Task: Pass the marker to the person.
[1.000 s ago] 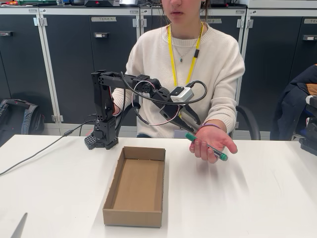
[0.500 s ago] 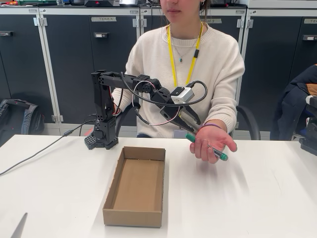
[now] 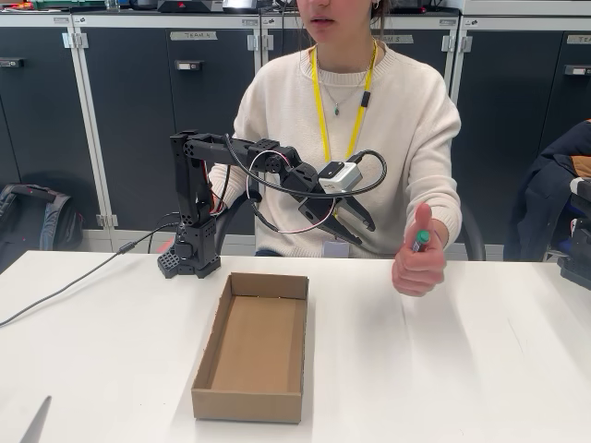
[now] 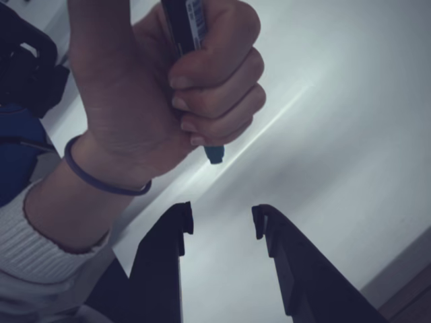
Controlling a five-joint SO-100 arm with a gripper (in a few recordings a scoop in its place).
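The person (image 3: 360, 129) in a cream sweater sits behind the table with a fist (image 3: 417, 266) closed around the marker (image 3: 420, 242); its green end sticks out above the hand. In the wrist view the marker (image 4: 186, 27) runs through the fist, a green tip showing below the fingers, and a purple wristband (image 4: 101, 182) circles the wrist. My gripper (image 3: 360, 231) hangs in the air left of the hand, apart from it, open with nothing in it. The black fingers (image 4: 161, 249) stand spread in the wrist view around my gripper (image 4: 222, 222).
An open cardboard box (image 3: 251, 346) lies on the white table (image 3: 480, 369) in front of the arm's base (image 3: 189, 258). A cable (image 3: 83, 277) trails off to the left. Dark cabinets stand behind, and a dark jacket draped over a chair is at the right edge.
The person's open palm, with the marker lying on it, has closed into a fist and lifted to the right, turning the marker upright. My arm has stayed where it was.
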